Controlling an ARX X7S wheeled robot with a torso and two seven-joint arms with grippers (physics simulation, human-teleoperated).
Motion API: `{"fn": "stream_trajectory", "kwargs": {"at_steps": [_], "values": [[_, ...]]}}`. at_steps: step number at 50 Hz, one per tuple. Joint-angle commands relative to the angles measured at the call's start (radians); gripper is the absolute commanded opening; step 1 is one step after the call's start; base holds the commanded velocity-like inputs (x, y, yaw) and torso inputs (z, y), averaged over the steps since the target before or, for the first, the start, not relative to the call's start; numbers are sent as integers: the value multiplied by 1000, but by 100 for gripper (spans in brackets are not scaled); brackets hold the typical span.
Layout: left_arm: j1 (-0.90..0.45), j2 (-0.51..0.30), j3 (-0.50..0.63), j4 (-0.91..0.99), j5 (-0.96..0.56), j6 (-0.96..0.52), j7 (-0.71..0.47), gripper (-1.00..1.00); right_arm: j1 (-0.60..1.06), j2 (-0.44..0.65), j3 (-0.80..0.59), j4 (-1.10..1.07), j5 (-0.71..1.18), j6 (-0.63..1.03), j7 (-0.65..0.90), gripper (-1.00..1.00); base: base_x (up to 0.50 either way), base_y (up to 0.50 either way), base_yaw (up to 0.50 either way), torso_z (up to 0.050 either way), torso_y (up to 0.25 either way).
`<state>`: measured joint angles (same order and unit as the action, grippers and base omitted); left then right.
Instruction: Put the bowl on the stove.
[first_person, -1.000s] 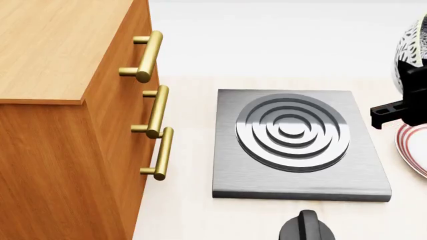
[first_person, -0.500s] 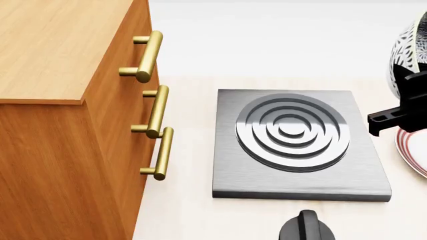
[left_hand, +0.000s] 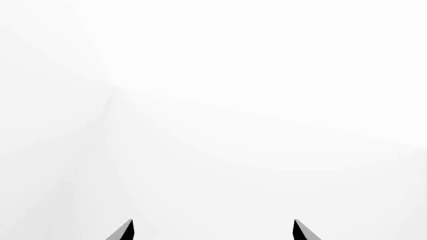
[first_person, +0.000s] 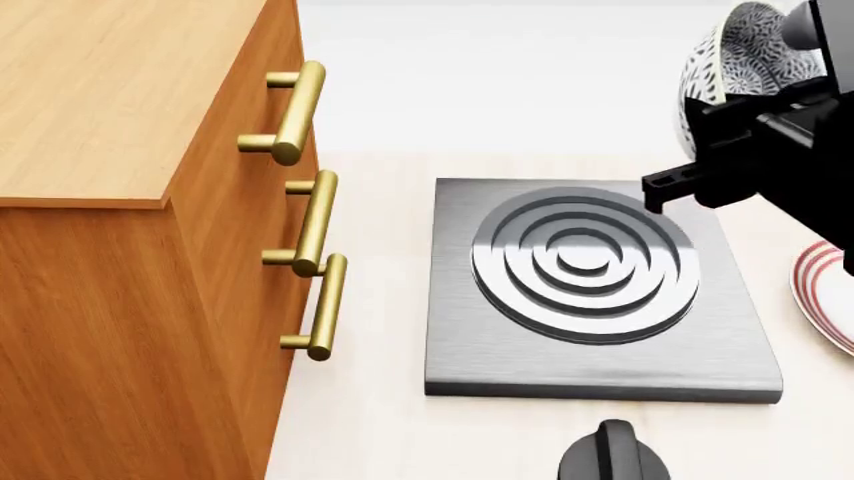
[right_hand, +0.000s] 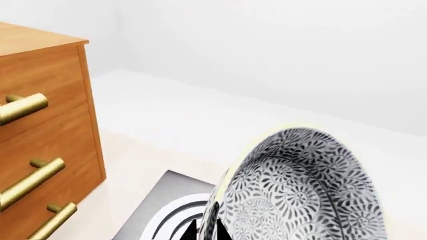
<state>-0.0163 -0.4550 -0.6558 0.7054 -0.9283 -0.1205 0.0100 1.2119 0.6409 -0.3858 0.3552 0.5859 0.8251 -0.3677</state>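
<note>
Over one stove (first_person: 601, 290), one bowl (first_person: 741, 60).

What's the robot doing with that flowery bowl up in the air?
The robot's right gripper is holding the small white bowl with the grey-blue flower pattern by its rim, tipped on its side in the air near the back right corner of the flat dark grey metal stove. The bowl isn't on the stove yet. The left gripper is open, holding nothing.
</note>
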Motion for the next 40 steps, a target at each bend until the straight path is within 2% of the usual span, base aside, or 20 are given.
{"fn": "stream_trajectory", "kwargs": {"at_steps": [1,7,14,40], "values": [[6,17,-20,6,8,-1,31,100,121,-155,-57,296,-115,-154,-98,-100,0,0,0,0,0],[10,16,-22,7,5,0,32,100,199,-238,-103,528,-170,-263,-155,-100,0,0,0,0,0],[9,13,-24,7,-4,0,26,100,330,-368,-134,948,-232,-469,-231,-100,0,0,0,0,0],[-9,24,-6,-9,9,5,-1,100,312,-479,154,953,-524,-367,-225,-100,0,0,0,0,1]]}}
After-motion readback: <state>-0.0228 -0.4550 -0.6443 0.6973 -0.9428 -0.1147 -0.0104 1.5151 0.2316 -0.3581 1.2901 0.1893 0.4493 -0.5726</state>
